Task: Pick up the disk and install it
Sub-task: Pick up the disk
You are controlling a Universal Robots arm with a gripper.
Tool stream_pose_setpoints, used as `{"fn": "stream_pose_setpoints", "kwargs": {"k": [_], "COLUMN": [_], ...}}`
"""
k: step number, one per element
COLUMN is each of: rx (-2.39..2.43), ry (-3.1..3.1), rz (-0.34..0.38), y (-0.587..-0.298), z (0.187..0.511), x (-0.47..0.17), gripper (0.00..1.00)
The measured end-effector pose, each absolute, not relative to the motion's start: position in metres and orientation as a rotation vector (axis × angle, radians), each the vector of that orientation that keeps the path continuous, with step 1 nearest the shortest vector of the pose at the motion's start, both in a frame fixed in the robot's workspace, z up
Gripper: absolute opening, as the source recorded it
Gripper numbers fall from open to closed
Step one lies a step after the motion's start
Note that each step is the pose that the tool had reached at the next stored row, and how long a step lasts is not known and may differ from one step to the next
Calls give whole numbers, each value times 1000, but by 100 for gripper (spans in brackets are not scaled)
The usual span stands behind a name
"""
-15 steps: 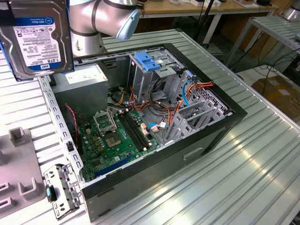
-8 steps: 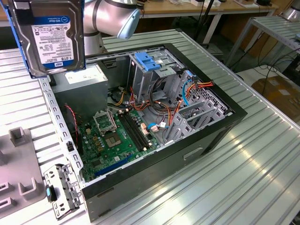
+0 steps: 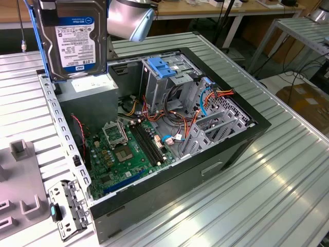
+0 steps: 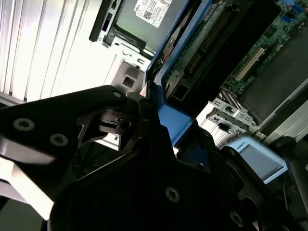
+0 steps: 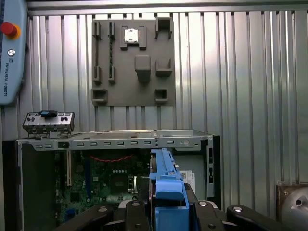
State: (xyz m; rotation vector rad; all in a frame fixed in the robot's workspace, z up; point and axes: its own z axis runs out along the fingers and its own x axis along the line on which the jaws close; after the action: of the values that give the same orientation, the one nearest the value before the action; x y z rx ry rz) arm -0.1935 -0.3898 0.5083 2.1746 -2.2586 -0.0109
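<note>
Your black jaws are closed on the flat silver-metal disk with a white-and-blue label and light-blue side rails. They hold it upright in the air above the grey power-supply box of the open black computer case on the ribbed metal table.

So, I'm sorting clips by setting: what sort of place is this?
Probably a robotics lab or workshop: an open computer case sits on a ribbed metal table, with a grey fixture plate beside it. More benches stand behind, and the pincer holds a disk over the case.
</note>
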Motion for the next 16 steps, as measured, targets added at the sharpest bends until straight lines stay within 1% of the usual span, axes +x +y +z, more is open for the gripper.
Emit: {"fn": "stream_pose_setpoints", "kwargs": {"k": [16], "rx": [2175], "ry": [-2259], "rz": [-11], "y": [-390], "z": [508], "x": [-138], "gripper": [37]}}
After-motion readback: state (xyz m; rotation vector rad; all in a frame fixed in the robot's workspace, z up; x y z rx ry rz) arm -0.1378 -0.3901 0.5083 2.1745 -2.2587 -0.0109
